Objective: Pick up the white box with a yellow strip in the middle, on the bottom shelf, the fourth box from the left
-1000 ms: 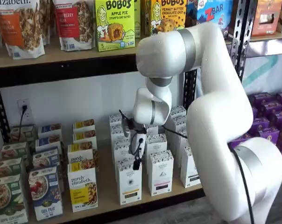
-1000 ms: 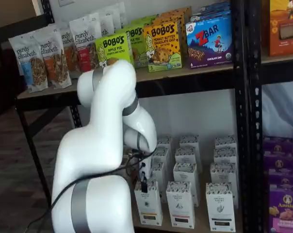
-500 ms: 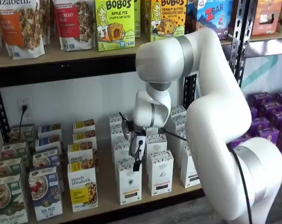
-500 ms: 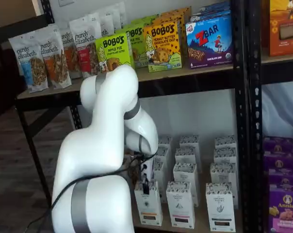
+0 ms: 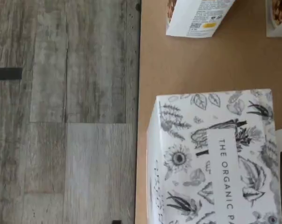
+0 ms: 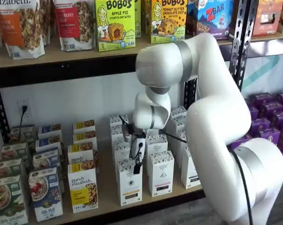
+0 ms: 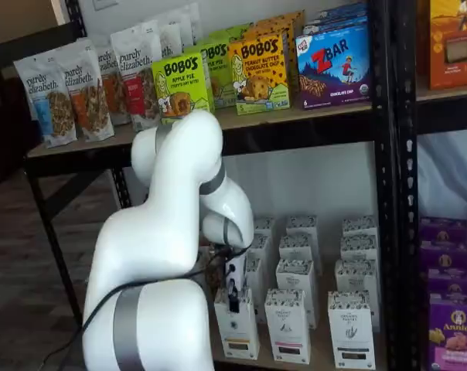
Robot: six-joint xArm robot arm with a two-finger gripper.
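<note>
1. Standing upright at the front of the bottom shelf (image 6: 108,190), the white box (image 6: 130,183) has its long axis vertical. It is the front carton of the leftmost white row.
2. Its narrow front face, with the small round logo and the yellow-brown strip low down, points out toward the shelf's front edge. Its patterned top points straight up.
3. In the wrist view that top (image 5: 215,158) fills the lower right of the frame close below the camera. It shows black-and-white leaves and flowers and the words "THE ORGANIC". One side of the box lies close to the board's front edge, with grey plank floor (image 5: 66,116) beyond.
4. The gripper (image 6: 137,165) hangs directly over the box's top in both shelf views, and whether it touches the top cannot be told. Its black fingers are seen side-on as one dark shape, so no gap shows there. They are spread as wide as they go, and nothing is pinched between them.
5. Count, front row of white cartons: three in both shelf views, with the task's box leftmost. More stand behind each in three rows running back; the arm (image 6: 216,117) hides too many of them to count.
6. Count, "purely elizabeth" granola boxes (image 6: 83,187) just left of the white box: about five show, one behind the other.
</note>
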